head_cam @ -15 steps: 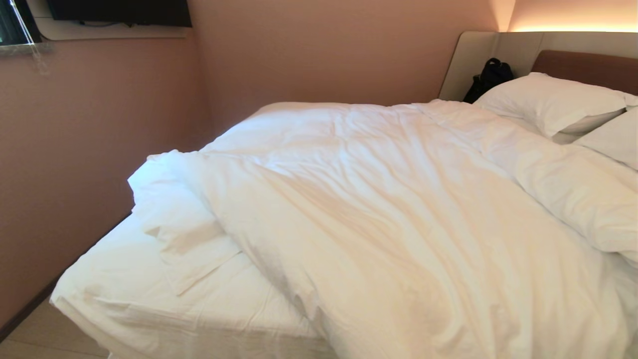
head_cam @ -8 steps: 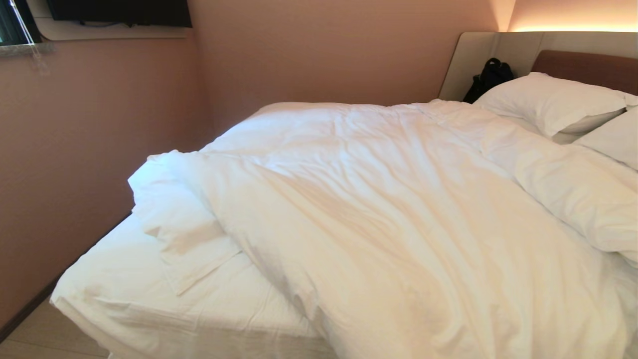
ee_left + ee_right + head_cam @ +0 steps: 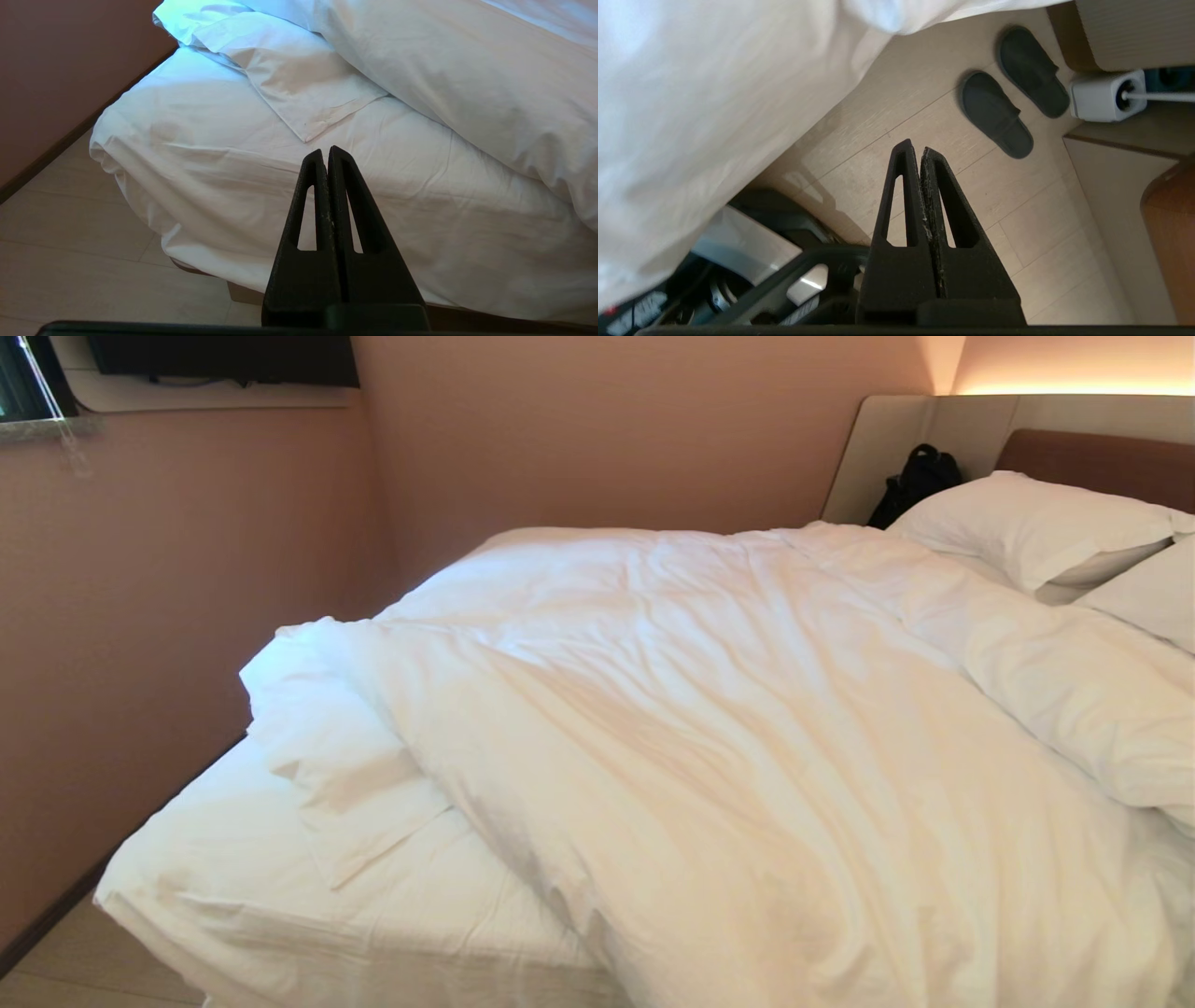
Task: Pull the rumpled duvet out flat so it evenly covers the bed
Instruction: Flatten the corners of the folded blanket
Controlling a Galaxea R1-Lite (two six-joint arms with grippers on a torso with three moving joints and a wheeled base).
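Duvet (image 3: 747,737): lying rumpled across the bed (image 3: 280,896), leaving the near-left sheet corner showing.
Left gripper (image 3: 325,154): hanging off that corner, fingers pressed together, holding nothing.
Right gripper (image 3: 913,151): hovering over floor by slippers (image 3: 1013,107), fingers closed, empty.

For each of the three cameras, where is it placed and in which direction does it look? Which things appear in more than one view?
Head view: on the robot's head, looking forward and down across the bed, the duvet and the pillows; no arm shows.
Left wrist view: behind the shut left hand, facing the bed's bare foot corner and the floor.
Right wrist view: behind the shut, empty right hand, facing the floor, two dark slippers and the robot's base.
Shared: the duvet's folded corner shows in the head and left wrist views.
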